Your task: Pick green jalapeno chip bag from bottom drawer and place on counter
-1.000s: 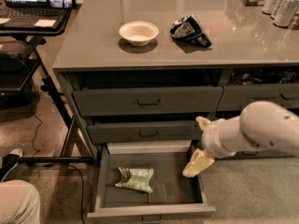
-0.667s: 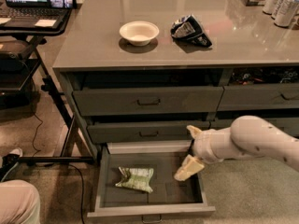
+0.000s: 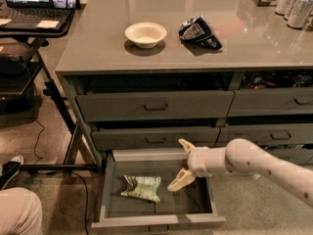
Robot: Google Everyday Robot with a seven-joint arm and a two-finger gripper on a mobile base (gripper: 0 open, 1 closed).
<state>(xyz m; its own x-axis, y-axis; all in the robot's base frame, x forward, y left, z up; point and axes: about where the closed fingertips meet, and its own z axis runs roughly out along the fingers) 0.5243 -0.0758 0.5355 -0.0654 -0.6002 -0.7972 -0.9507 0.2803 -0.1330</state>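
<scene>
The green jalapeno chip bag lies wrinkled on the grey floor of the open bottom drawer, left of its middle. My gripper hangs over the drawer's right half, just right of the bag and a little above it, not touching it. Its two cream fingers are spread apart, one pointing up-left and one down-left toward the bag. My white arm reaches in from the right. The grey counter spreads above the drawers.
On the counter stand a white bowl, a black-and-white snack bag and cans at the far right. A black laptop table stands on the left. Shut drawers sit above the open one. A person's knee and shoe show at bottom left.
My gripper and arm have moved left over the open drawer, closer to the chip bag. The bag has not moved.
</scene>
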